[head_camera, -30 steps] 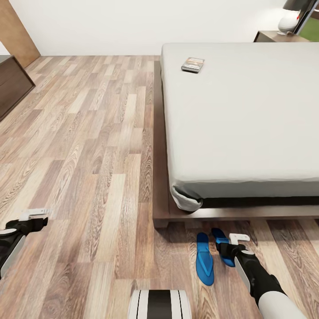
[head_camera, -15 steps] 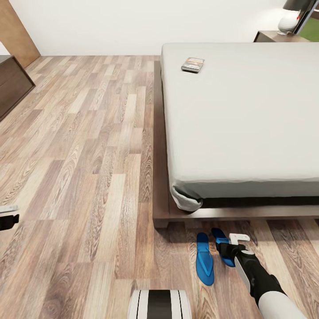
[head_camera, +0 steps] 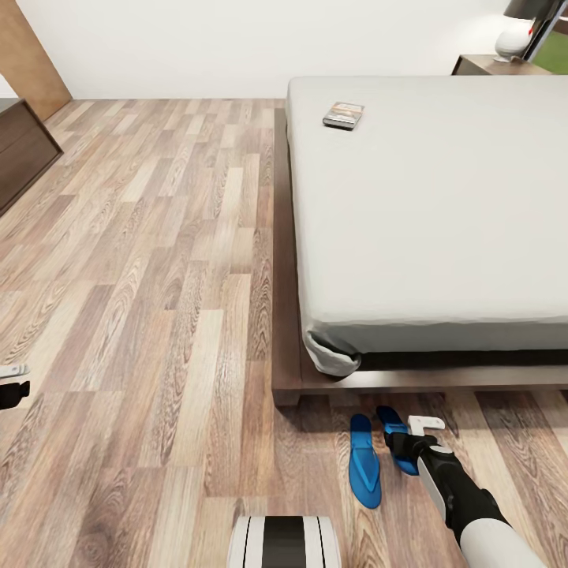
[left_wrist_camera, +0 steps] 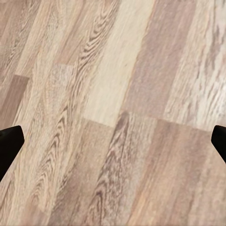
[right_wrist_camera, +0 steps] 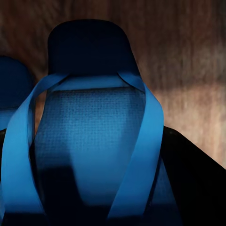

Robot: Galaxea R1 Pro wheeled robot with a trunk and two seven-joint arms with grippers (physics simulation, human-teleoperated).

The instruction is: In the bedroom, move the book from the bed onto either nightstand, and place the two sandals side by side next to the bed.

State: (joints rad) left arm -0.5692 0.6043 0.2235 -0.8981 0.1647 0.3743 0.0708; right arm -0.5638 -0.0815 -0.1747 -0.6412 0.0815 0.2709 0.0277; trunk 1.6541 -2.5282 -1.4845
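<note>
Not much has shifted in the last second except the left gripper: it's slid out toward the edge of the head view and now hangs over bare light-brown wood-plank floor, fingers spread wide with nothing between them. The right arm hasn't budged, so this looks like the left side just getting out of the way while the right deals with the footwear.

The right gripper sits low on the second bright blue flat flip-flop, which lies just beside its mate, the other bright blue flip-flop, both on the floor at the foot of the large low platform bed with its dark wood frame and off-white mattress. The wrist camera looks straight down the thin glossy toe straps and the finely pebbled footbed, with dark finger shapes on both sides. Whether it's actually clamped or just straddling, can't tell.

The small thin dark paperback with an orange band is untouched, lying flat near the mattress's far corner. The dark wood nightstand is well beyond it, so that half isn't started.
</note>
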